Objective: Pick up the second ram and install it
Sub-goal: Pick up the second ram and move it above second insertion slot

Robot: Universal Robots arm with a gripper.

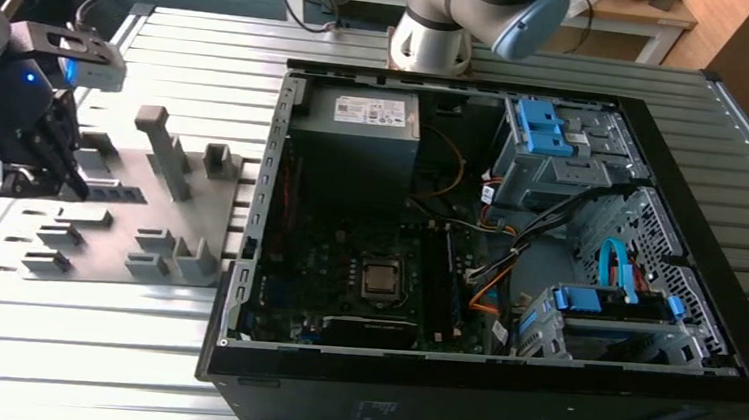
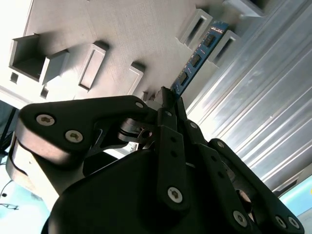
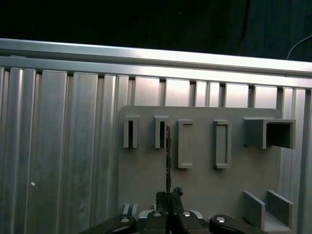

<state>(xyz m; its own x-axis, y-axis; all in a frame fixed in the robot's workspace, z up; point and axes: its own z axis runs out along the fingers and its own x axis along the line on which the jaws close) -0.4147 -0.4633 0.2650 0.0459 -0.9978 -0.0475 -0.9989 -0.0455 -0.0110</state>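
The gripper (image 1: 67,184) hangs over the slatted metal table (image 1: 70,347) near the table's edge on the exterior view's left. It is positioned above the near-left part of a grey fixture plate (image 1: 118,240) that lies flat on the table.

The gripper is clenched on the second ram (image 2: 195,58). In the second wrist view, the fingers (image 2: 170,141) clamp one short end of the blue board. The rest of the board projects straight out from the fingertips, with its row of black chips visible. In the first wrist view, the second ram (image 3: 168,156) appears edge-on as a thin dark strip above the plate. Its free end lies just beside a slotted holder (image 3: 160,132) near the plate's far edge. Whether the board touches the plate cannot be told.

Several raised grey blocks and a taller upright post (image 1: 166,148) stand on the plate.

The open computer case (image 1: 494,400) lies on its side on the table, just beside the plate's edge on the exterior view's right. Its motherboard (image 1: 344,258) faces up in the half of the case nearest the plate. Blue drive brackets (image 1: 541,128) and cables occupy the other half.

The arm's base (image 1: 428,34) stands at the table's far edge, behind the case.
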